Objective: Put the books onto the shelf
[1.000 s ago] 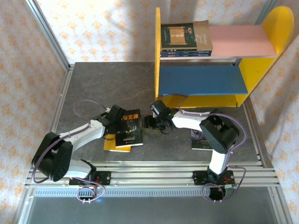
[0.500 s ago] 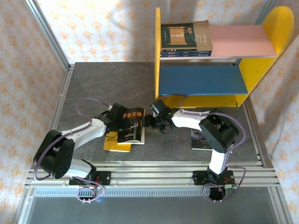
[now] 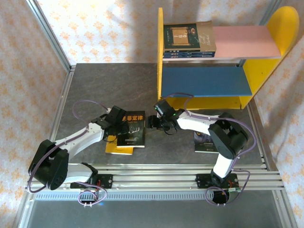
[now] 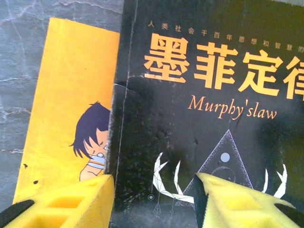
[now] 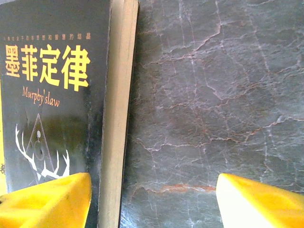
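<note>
Both stood spread: the left pincer (image 4: 153, 179) over the black book (image 3: 132, 129), the right pincer (image 5: 153, 178) astride its page edge, likely to lift it.

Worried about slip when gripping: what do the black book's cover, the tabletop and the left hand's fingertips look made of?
Black book: paper with a laminated, slightly glossy cover; it shows a soft sheen and a crease near the spine. Tabletop: dark grey with marble-like veins, matte; stone or a printed sheet, unclear. Fingertips: yellow, matte, with open cells; probably moulded or printed plastic.
</note>
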You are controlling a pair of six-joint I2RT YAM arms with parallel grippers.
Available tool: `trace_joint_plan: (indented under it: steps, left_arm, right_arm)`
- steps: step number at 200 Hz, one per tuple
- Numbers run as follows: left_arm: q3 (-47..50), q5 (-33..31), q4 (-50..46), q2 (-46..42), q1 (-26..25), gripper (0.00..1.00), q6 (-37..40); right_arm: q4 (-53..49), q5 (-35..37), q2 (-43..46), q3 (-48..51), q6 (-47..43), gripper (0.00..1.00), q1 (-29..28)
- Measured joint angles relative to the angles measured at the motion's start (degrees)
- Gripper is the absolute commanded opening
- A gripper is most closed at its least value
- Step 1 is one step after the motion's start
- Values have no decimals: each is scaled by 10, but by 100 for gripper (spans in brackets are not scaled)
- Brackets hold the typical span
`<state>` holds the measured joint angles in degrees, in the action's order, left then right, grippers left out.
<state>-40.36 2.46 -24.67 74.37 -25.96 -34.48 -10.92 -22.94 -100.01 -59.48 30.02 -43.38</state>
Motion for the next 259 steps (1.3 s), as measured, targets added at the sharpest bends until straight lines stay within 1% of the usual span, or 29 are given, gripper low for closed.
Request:
trace_joint_plan:
  steps: [61, 102, 151, 172, 203, 212, 239, 259]
  left_arm:
    - [0, -14, -17, -15, 9, 50, 1]
    - [1, -27, -18, -24, 14, 50, 0]
    - [21, -36, -20, -56, 14, 50, -2]
    - [37, -36, -19, -63, 14, 51, -6]
    - [59, -36, -20, -68, 14, 51, -15]
    - [63, -36, -20, -68, 14, 52, -16]
    - [69, -34, -19, -67, 17, 53, -17]
    - [69, -33, -16, -59, 21, 54, -16]
  right_arm:
    - [18, -17, -14, -24, 15, 74, -22]
    - [24, -21, -51, -53, 15, 75, -36]
    - [21, -20, -100, -82, 14, 75, -66]
    - [17, -15, -105, -92, 15, 74, -70]
    - [12, -9, -116, -101, 17, 66, -73]
    - [11, -7, -117, -102, 18, 62, -73]
    - [10, -7, -121, -103, 16, 43, -71]
    - [21, -11, -125, -108, 14, 37, -73]
